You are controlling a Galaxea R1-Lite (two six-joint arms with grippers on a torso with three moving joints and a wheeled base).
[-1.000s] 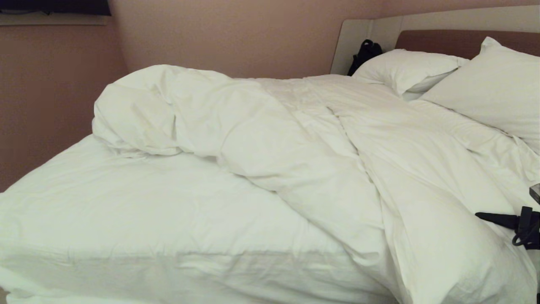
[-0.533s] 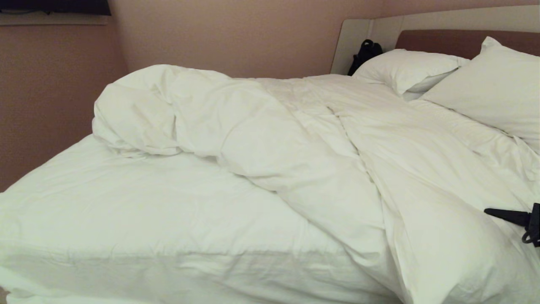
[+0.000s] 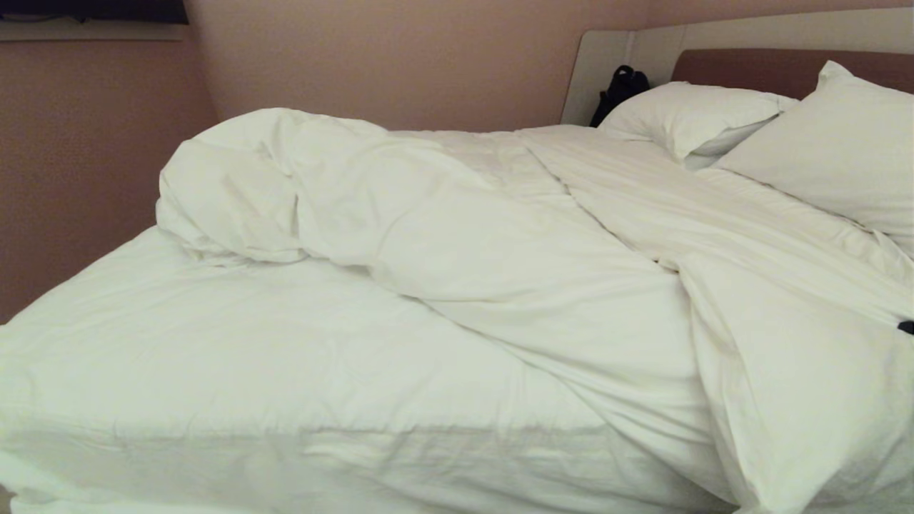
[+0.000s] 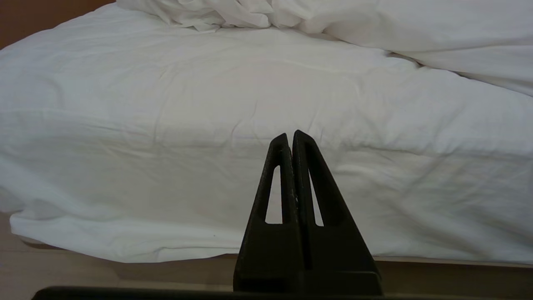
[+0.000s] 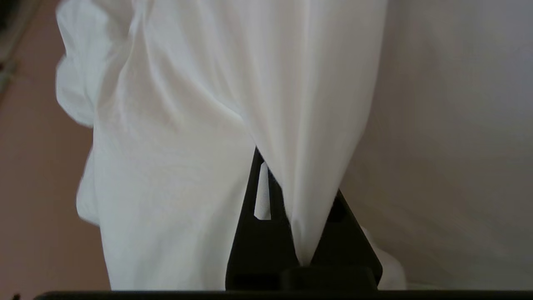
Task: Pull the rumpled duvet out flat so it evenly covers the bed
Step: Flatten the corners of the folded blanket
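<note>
The white puffy duvet (image 3: 500,235) lies bunched in a heap at the far left of the bed (image 3: 214,343) and stretches in long folds toward the near right. The fitted sheet is bare on the near left. My right gripper (image 5: 291,175) is shut on a gathered fold of the duvet (image 5: 258,83), which drapes over its fingers. In the head view only a dark tip of that gripper (image 3: 907,327) shows at the right edge. My left gripper (image 4: 290,135) is shut and empty, parked low before the mattress side (image 4: 166,104).
Two white pillows (image 3: 685,114) (image 3: 835,143) lean on the headboard (image 3: 750,68). A black bag (image 3: 620,89) sits beside the headboard. A pink wall (image 3: 86,157) runs close along the bed's far side. Wooden floor (image 4: 83,275) shows below the mattress.
My right gripper has drawn away to the right, almost out of the head view. The duvet's right part has been pulled with it and its folds lie straighter. The left arm has stayed still.
</note>
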